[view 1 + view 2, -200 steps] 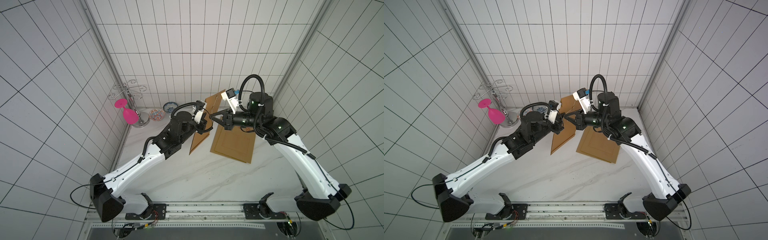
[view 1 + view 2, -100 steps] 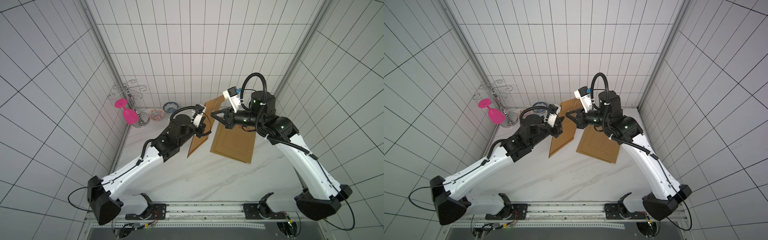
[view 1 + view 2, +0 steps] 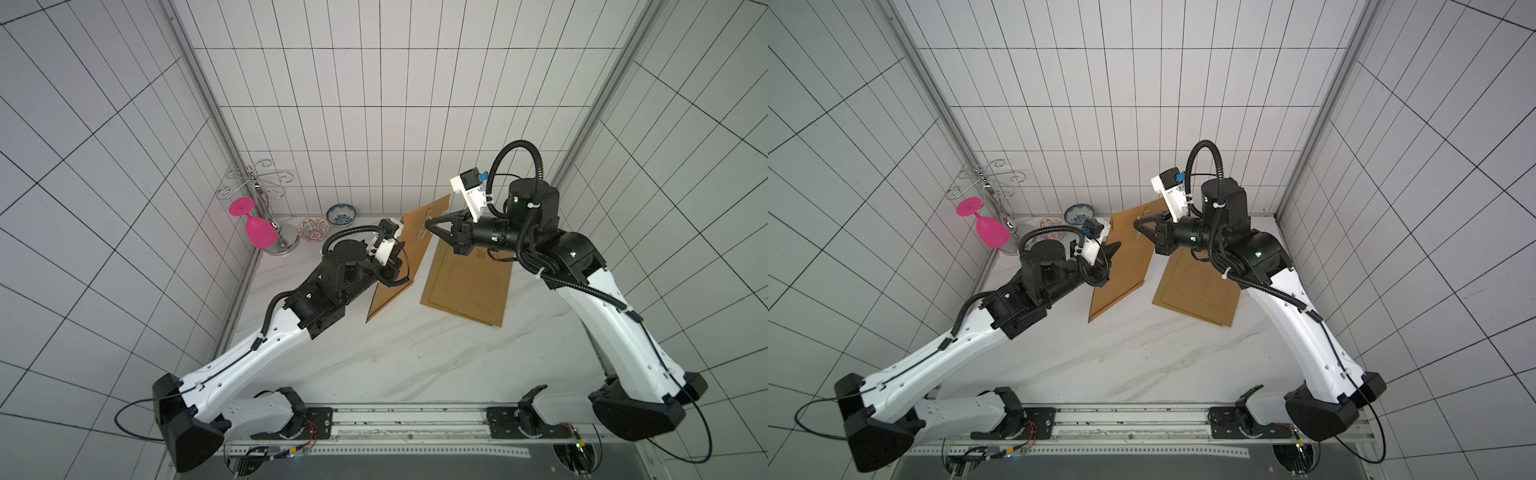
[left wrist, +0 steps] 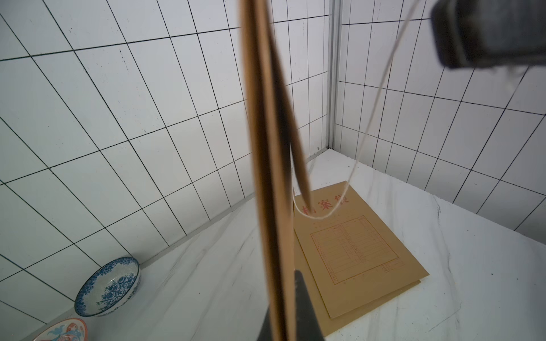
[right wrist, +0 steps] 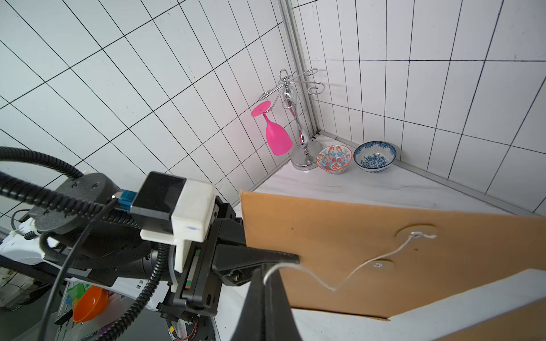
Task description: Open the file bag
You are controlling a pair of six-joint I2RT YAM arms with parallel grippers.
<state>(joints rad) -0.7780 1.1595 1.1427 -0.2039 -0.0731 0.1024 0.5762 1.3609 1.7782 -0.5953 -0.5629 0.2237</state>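
A brown file bag (image 3: 401, 266) (image 3: 1125, 262) stands on edge above the table, and my left gripper (image 3: 400, 250) (image 3: 1113, 250) is shut on its side edge. In the left wrist view the bag (image 4: 266, 147) runs edge-on between the left gripper's (image 4: 283, 310) jaws. My right gripper (image 3: 428, 226) (image 3: 1136, 224) is shut on the bag's white string (image 5: 354, 271) (image 4: 372, 118), pinched at the right gripper's (image 5: 267, 276) tips. The string hangs slack from a round paper button (image 5: 416, 233) on the bag's face (image 5: 339, 236).
A second brown file bag (image 3: 469, 291) (image 4: 354, 251) lies flat on the marble table (image 3: 415, 365) under the right arm. A chrome glass rack (image 3: 266, 195) with a pink glass (image 3: 257, 230) and two patterned bowls (image 3: 312, 229) (image 3: 340, 215) occupy the back left corner. Tiled walls close in.
My left gripper has carried the upright bag a little lower and toward the front left. The right gripper has kept its pinch on the string and has hardly moved.
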